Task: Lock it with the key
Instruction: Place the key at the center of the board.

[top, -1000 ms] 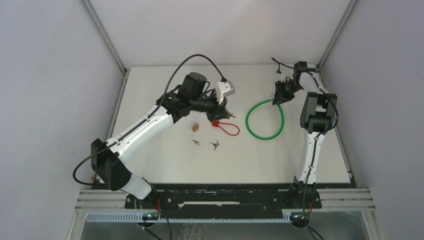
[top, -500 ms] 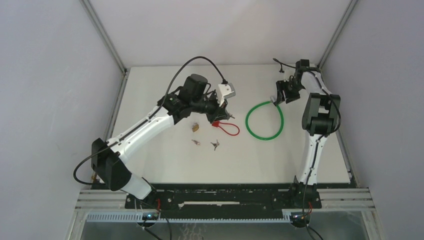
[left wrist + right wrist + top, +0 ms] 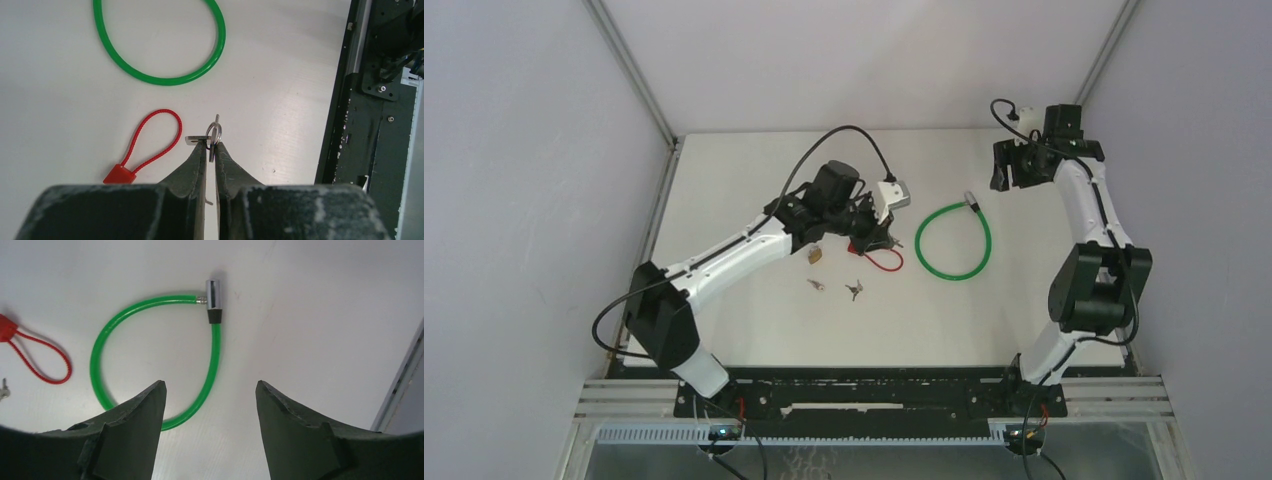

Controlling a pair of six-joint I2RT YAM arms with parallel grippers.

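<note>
My left gripper (image 3: 211,145) is shut on a small metal key (image 3: 212,150) on a split ring (image 3: 216,131), held just above the table beside the red cable lock (image 3: 119,175). In the top view that gripper (image 3: 879,238) hangs over the red loop (image 3: 886,264). The green cable lock (image 3: 921,250) lies in a closed loop at centre right, its chrome head (image 3: 214,294) on the table. Far back on the right, my right gripper (image 3: 1012,168) stands open and empty (image 3: 210,385), above and apart from the green cable (image 3: 100,347).
A small brass padlock (image 3: 814,255) and two loose keys (image 3: 817,284) (image 3: 854,290) lie in front of the left gripper. White walls and metal rails close the table in on the left, back and right. The black base rail (image 3: 370,100) runs along the near edge.
The right gripper opened, let go of the green lock's head and drew back to the far right. The left gripper moved a little right with the key.
</note>
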